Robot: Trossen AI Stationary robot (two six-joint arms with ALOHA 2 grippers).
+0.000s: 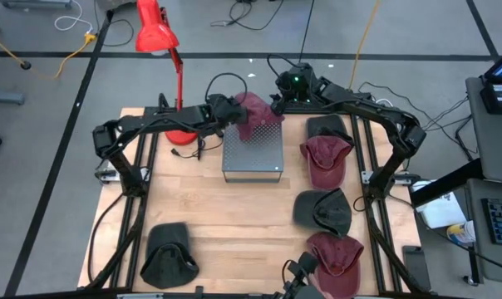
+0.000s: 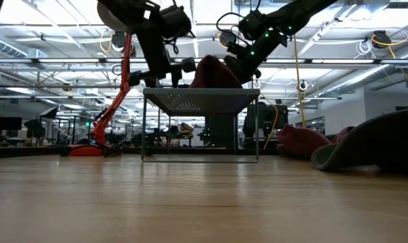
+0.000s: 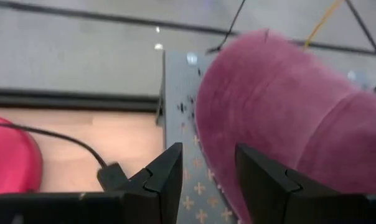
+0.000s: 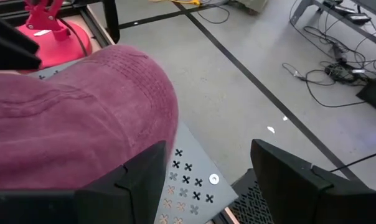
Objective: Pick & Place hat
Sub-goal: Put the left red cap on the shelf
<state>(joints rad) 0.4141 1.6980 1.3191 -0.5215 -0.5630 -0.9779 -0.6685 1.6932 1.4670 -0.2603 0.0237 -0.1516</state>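
Observation:
A maroon hat [image 1: 258, 116] rests on the far end of a grey perforated metal stand [image 1: 253, 154] at the middle of the table. It also shows in the low view [image 2: 214, 73] on top of the stand [image 2: 200, 101]. My left gripper [image 1: 233, 112] is open at the hat's left side. In the left wrist view [image 3: 208, 171] the hat [image 3: 281, 106] lies just past one finger. My right gripper [image 1: 278, 104] is partly open at the hat's far right side. In the right wrist view [image 4: 206, 168] the hat [image 4: 70, 118] bulges beside one finger. My left gripper is open, with the hat's side close against one finger [image 3: 263, 180]. I cannot tell whether it touches the hat. My right gripper is open, with the hat's crown right beside one finger [image 4: 144, 174]. I cannot tell whether it touches the hat.
Along the table's right side lie a dark hat [image 1: 326, 126], a maroon hat [image 1: 326, 159], a dark hat [image 1: 324, 209] and a maroon hat [image 1: 338, 253]. A dark hat [image 1: 168, 253] lies near left. A red desk lamp [image 1: 178, 133] stands far left.

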